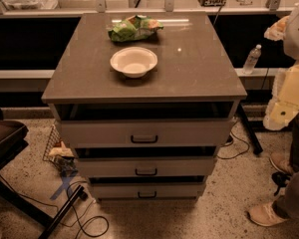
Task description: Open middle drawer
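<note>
Close to us, the middle drawer (pixel 146 167) lies left of and below the pincer (pixel 278 114), which is open and empty.

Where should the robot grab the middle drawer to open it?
By the small dark pull handle at the centre of the pale-grey middle drawer, from the front: it alone sticks out. The gripper hangs far right, away from it.

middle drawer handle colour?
Handle dark, near black; camera view. Gripper at right edge, off the middle drawer.
</note>
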### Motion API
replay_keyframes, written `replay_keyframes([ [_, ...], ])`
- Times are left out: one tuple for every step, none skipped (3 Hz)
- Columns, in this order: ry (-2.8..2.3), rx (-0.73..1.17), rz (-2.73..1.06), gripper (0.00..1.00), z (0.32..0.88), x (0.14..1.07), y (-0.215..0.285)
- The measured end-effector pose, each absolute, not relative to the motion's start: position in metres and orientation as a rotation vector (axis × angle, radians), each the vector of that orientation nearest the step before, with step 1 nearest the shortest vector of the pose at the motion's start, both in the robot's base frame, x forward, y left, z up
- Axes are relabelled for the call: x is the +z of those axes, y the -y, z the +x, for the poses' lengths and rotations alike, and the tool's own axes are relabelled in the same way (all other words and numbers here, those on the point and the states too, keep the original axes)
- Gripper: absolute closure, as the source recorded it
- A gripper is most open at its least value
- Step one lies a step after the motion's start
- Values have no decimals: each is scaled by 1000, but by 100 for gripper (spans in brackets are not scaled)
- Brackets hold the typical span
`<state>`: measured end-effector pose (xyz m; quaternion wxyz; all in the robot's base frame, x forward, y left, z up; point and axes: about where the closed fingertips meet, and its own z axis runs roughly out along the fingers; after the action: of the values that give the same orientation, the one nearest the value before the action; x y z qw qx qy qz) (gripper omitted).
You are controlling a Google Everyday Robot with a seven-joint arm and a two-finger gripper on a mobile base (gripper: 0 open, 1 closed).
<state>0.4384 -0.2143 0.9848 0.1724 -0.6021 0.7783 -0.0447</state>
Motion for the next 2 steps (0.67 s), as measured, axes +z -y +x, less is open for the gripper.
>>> replay_keyframes([
  [-2208, -127, -1708, 0, 438, 985, 214],
  [-2185, -141, -1672, 0, 445, 972, 212],
])
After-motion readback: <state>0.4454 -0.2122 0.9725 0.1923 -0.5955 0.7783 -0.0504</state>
